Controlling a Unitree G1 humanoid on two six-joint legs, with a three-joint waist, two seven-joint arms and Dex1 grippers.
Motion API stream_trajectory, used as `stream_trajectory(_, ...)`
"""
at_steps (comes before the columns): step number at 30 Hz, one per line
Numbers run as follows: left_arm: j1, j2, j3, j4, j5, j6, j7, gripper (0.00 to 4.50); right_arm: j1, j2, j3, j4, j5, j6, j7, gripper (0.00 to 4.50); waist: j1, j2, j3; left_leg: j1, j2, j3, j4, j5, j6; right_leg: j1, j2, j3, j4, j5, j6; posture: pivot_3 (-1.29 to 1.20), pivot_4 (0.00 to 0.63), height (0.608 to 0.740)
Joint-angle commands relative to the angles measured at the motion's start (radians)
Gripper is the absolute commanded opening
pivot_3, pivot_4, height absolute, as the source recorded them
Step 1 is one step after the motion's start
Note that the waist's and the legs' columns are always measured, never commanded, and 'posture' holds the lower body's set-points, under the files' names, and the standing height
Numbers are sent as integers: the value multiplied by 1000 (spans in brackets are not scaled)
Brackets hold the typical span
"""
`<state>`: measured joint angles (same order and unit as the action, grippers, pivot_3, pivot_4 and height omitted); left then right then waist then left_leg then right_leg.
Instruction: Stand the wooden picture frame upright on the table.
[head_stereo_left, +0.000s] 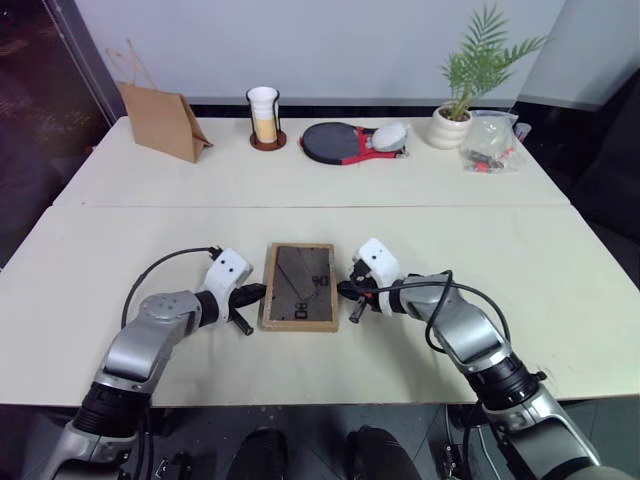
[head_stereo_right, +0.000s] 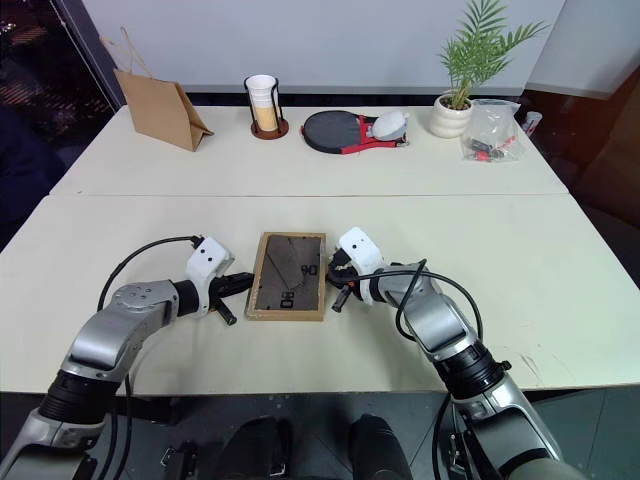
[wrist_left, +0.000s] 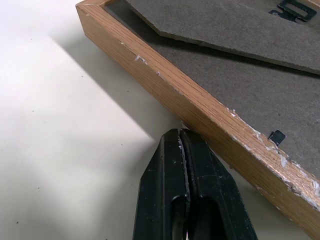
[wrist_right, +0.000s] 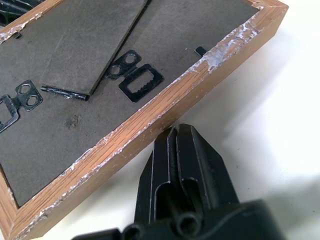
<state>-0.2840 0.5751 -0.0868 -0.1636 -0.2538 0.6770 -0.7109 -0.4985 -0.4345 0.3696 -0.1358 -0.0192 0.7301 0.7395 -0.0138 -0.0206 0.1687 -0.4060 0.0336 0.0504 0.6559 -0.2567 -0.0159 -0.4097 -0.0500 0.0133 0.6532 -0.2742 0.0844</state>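
Office-like room: pale table (head_stereo_left: 560, 260), potted plant (head_stereo_left: 470, 80), plain white wall (head_stereo_left: 330, 45).

Bright even light; soft shadows; sharp focus

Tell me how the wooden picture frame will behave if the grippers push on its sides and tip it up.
The wooden picture frame lies flat, back up, on the table; probably stiff and light, so it may slide before tipping. The shut left gripper and right gripper meet thin, chipped edges, likely slippery. Once upright, its fold-out stand should steady it.

Cream table (head_stereo_left: 560, 260), wooden picture frame (head_stereo_left: 299, 286) flat, paper bag (head_stereo_left: 160, 120), paddle (head_stereo_left: 335, 143), potted plant (head_stereo_left: 455, 118)
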Motion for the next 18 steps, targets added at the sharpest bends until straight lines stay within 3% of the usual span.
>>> stream_trajectory(1, 49, 88, 72, -46, -108, 80, -119, 253, -11, -48, -21, -45, 14, -18, 37, 3, -6, 0, 0, 0, 0, 0, 0, 0, 0, 0, 0, 0, 0, 0, 0, 0, 150, 740)
stream_trajectory(3, 52, 138, 138, -51, -214, 168, -196, 889, -16, -79, -42, -53, 21, -29, 53, 0, -5, 0, 0, 0, 1, 0, -1, 0, 0, -1, 0, 0, 0, 0, 0, 0, 150, 740)
stream_trajectory(10, -83, 123, 286, 7, -547, 583, -224, 4480, -16, -121, -36, -81, 37, -60, 102, 0, 0, -1, 0, -2, 1, -1, 1, 0, 0, -1, 0, -1, -1, 0, 0, 0, 150, 740)
stream_trajectory(14, -165, 44, 371, 114, -626, 791, -128, 4480, -10, -123, -9, -75, 21, -78, 111, 0, -2, -1, 0, -2, -1, -1, 3, -1, 1, 0, 0, -1, 0, 0, 0, 0, 150, 740)
stream_trajectory(18, -191, 9, 370, 153, -603, 851, -48, 4480, -14, -108, 17, -55, 14, -80, 109, 0, -5, -1, 0, -2, 0, -2, 5, -1, 1, 0, 2, -1, 1, 0, 0, 0, 150, 740)
